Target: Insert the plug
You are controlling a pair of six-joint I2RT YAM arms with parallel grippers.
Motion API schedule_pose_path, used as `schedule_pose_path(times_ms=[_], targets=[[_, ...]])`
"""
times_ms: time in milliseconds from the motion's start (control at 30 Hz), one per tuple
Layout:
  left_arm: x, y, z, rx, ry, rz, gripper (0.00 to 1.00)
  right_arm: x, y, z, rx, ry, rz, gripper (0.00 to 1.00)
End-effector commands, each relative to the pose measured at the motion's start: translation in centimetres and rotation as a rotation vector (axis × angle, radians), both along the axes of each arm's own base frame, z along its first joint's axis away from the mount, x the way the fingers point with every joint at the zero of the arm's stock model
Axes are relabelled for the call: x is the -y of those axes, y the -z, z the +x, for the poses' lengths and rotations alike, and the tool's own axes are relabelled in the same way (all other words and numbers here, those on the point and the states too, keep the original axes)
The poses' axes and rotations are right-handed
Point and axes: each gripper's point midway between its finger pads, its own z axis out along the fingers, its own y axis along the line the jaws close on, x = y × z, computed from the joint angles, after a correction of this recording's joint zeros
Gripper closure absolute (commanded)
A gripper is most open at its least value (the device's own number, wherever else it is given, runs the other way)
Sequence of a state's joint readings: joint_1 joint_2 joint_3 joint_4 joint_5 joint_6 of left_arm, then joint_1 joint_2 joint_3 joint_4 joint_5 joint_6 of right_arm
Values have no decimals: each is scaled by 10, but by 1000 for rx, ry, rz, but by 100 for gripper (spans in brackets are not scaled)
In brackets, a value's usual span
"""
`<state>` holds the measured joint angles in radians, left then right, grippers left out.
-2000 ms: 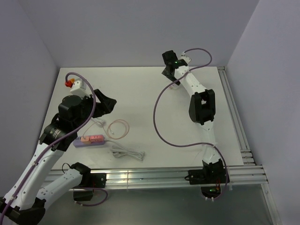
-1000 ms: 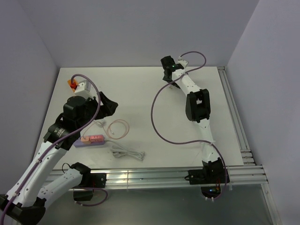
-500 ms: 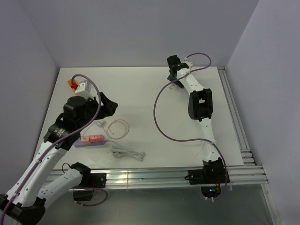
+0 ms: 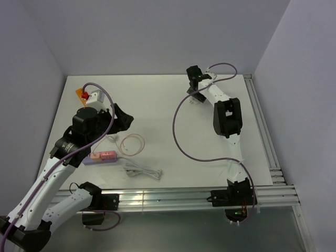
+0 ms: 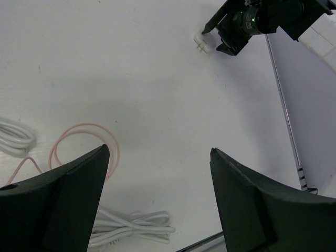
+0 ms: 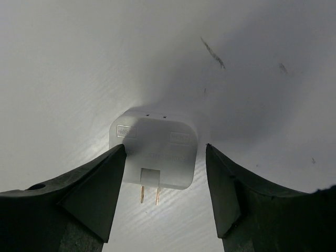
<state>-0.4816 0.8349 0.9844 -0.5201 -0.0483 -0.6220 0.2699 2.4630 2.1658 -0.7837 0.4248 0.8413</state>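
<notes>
Overhead and wrist views, plug pick-up. The plug point(image 6: 155, 157) lies flat on the table point(image 4: 157, 105), upper centre of the overhead frame and well apart from the lilac strip point(image 4: 90, 161) at lower left. In the right wrist view it reads as a pale squarish block. Its two short prongs point toward the bottom of that frame, and no cord shows on it there.

The right gripper point(image 6: 165, 148) stands over it, fingers spread, one on each side of the body. Whether either finger touches cannot be told. The left gripper point(image 5: 157, 152) hangs above the table near the pink cord point(image 4: 132, 143) and white cable point(image 4: 143, 170), fingers wide apart and empty.

Handling, as a judgement: the plug looks light, rigid and smooth-sided, so it is likely to skate on the tabletop if pushed from one side only. The best hold is across the two opposite side walls, near mid-body and low against the table. That leaves the prongs clear and square for the socket.
</notes>
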Motion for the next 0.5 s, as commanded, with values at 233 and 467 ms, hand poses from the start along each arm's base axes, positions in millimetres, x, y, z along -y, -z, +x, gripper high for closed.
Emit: schedule_pose_path(times_ms=[233, 467], targets=[[8, -14, -11, 42, 60, -51, 17, -19, -3, -78, -104, -71, -33, 31], [7, -17, -14, 52, 64, -57, 17, -29, -18, -86, -39, -163, -41, 17]])
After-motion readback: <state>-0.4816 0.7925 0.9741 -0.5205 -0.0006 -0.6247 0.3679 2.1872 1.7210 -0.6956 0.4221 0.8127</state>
